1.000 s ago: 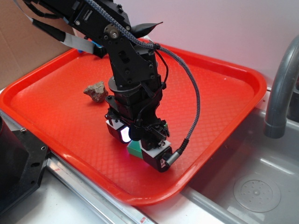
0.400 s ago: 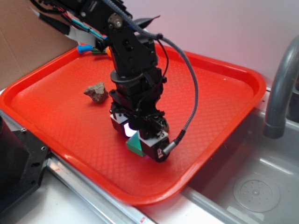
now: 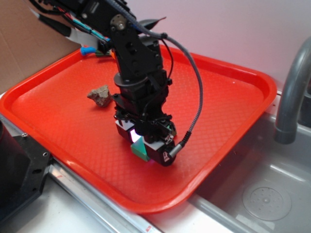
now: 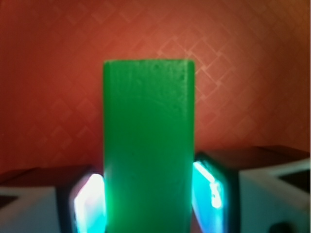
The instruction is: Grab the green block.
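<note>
Small flat solid-green block [image 4: 148, 145] between the two lit pads [image 4: 88, 201] of the black-and-white gripper [image 3: 146, 144], which is closed narrow on the block's long sides; the long axis runs straight out ahead of the gripper. The block sits low over the near-centre of the textured red plastic tray [image 3: 233, 87]; contact with the floor cannot be told. The brown lumpy rock [image 3: 99, 95] lies well apart, far-left. The raised near rim is close; above is free.
</note>
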`<action>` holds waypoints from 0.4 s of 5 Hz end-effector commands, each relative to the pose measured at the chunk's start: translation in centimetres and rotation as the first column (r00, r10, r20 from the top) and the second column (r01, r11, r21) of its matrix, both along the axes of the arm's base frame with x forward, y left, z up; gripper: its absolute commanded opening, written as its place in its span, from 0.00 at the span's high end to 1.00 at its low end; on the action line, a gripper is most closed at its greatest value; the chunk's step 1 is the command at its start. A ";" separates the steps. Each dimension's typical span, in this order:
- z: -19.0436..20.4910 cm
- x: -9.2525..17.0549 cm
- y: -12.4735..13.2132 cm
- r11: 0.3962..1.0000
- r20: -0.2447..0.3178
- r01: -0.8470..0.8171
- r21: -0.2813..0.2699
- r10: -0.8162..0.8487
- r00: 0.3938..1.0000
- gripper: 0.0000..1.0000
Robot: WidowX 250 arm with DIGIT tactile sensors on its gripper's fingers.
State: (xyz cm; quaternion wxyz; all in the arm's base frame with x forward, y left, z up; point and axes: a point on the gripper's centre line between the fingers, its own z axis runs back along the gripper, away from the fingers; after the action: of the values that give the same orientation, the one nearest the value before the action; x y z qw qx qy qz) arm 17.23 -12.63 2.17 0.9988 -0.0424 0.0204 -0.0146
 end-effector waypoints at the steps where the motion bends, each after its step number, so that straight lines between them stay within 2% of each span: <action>1: 9.9 -0.7 8.5 0.996 0.164 -0.040 -0.085 0.054 0.985 1.00; 2: 15.0 -0.4 12.4 0.994 0.138 -0.086 -0.072 0.095 0.986 1.00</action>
State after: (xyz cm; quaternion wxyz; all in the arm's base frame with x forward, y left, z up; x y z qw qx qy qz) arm 16.51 -0.72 16.25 0.9961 -0.0754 -0.0343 0.0288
